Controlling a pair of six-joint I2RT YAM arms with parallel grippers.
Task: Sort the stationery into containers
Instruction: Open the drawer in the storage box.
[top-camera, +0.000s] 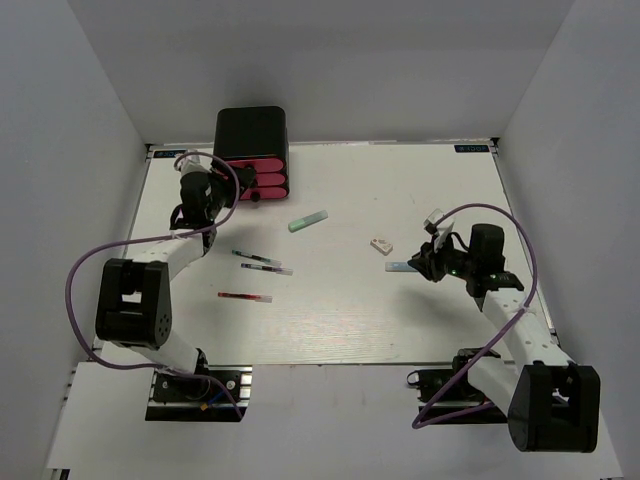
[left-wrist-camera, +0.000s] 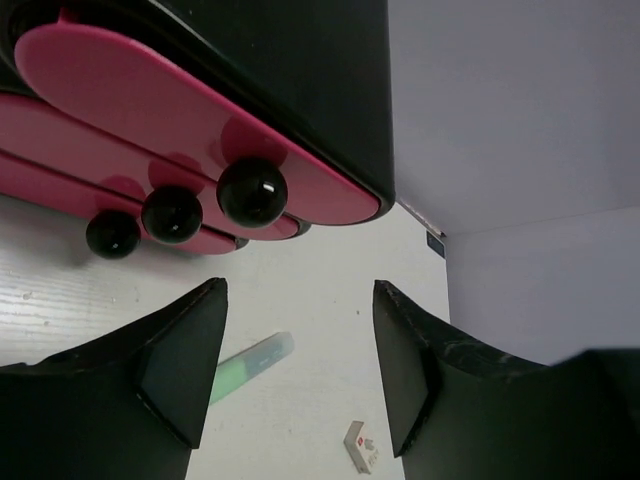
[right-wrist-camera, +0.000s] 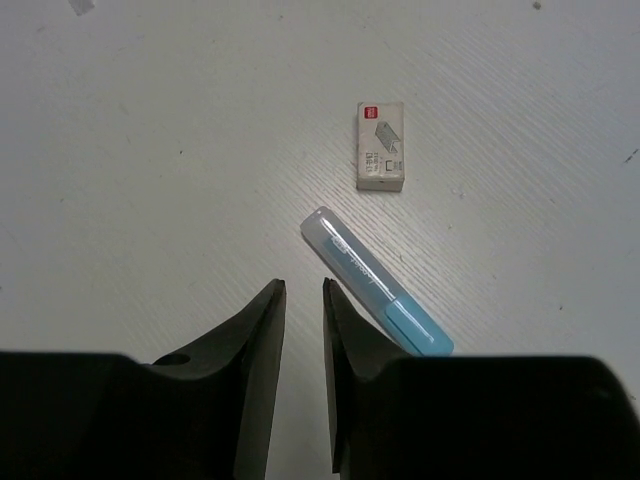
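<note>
Top external shows you the black cabinet (top-camera: 250, 130) at the upper left of the frame, its three pink-red drawers (top-camera: 257, 180) all pushed in, so their contents stay hidden from you. Your left wrist view has their round black knobs (left-wrist-camera: 252, 190) in a row at upper left.

On the small white block (right-wrist-camera: 380, 146) you can see a red logo and grey print, too small to read. The light-blue bar (right-wrist-camera: 375, 285) lies just below it.

Your left gripper (left-wrist-camera: 300, 290) is spread wide before the knobs, touching nothing. Your right gripper (right-wrist-camera: 305, 285) is barely parted and empty, with the blue bar just beside its right-hand finger.

The mint-green bar (top-camera: 308, 221) and the pens (top-camera: 262, 262) lie mid-table.
</note>
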